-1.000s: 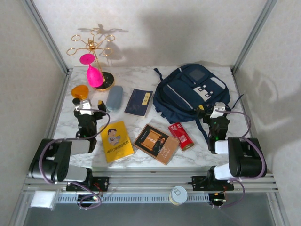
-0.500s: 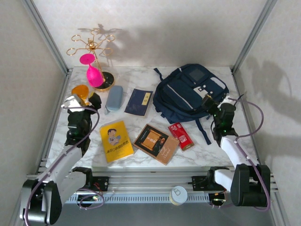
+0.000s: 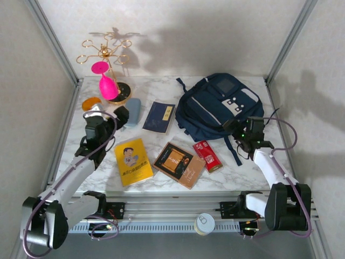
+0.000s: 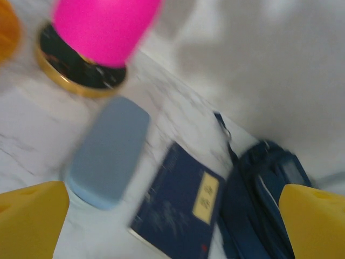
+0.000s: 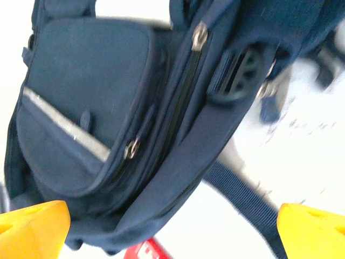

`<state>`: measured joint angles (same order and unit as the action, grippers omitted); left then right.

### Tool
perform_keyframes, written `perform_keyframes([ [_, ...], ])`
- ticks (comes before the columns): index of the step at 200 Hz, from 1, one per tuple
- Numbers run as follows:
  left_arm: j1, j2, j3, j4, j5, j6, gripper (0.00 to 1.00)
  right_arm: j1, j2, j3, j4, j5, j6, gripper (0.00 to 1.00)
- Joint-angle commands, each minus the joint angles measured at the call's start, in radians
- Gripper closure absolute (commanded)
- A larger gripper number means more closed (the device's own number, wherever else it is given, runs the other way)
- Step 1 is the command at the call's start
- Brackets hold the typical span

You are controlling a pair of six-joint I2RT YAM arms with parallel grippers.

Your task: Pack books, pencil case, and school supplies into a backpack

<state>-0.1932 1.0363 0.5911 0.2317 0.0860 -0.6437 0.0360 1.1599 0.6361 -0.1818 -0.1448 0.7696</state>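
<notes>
Marble desk point(image 3: 237, 172) | left gripper point(image 3: 110, 116) jaws apart, pencil case point(image 4: 108, 151) and navy book point(image 4: 180, 208) just ahead | right gripper point(image 3: 244, 127) jaws apart, backpack point(image 5: 108, 108) close ahead

The left gripper point(image 3: 119, 115) is held beside the pencil case point(image 3: 132, 110), the right gripper point(image 3: 237, 127) at the near edge of the backpack point(image 3: 215, 108); the red pack point(image 3: 207, 155) is laid by the brown-black book point(image 3: 179, 164).

Far-left corner crowded: gold stand point(image 3: 124, 93) plus pink glass point(image 3: 108, 86). backpack point(image 3: 215, 108) hogs far right. Bare marble point(image 3: 156, 89) between them, also near-right corner beside red pack point(image 3: 207, 155).
</notes>
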Motion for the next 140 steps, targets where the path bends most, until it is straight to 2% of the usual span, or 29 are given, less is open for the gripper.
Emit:
perform_keyframes([
  [1,-0.085,0.038,0.060,-0.025,0.083,-0.061,0.01,0.037,0.032,0.040,-0.085,-0.073,0.140,0.01],
  [38,-0.227,0.176,0.166,-0.035,0.093,-0.125,0.01,0.031,0.092,0.035,-0.039,-0.062,0.238,0.01],
  [68,-0.359,0.353,0.264,-0.009,0.069,-0.215,0.01,0.024,0.170,0.025,0.105,-0.167,0.276,0.01],
  [82,-0.402,0.457,0.333,0.005,0.081,-0.221,0.01,0.019,0.206,0.053,0.105,-0.171,0.250,0.01],
  [108,-0.443,0.653,0.493,-0.019,0.083,-0.217,0.01,0.016,0.254,0.062,0.150,-0.164,0.236,0.02],
  [140,-0.445,0.896,0.757,-0.171,0.066,-0.220,0.01,-0.017,0.320,0.066,0.201,-0.208,0.221,0.12],
])
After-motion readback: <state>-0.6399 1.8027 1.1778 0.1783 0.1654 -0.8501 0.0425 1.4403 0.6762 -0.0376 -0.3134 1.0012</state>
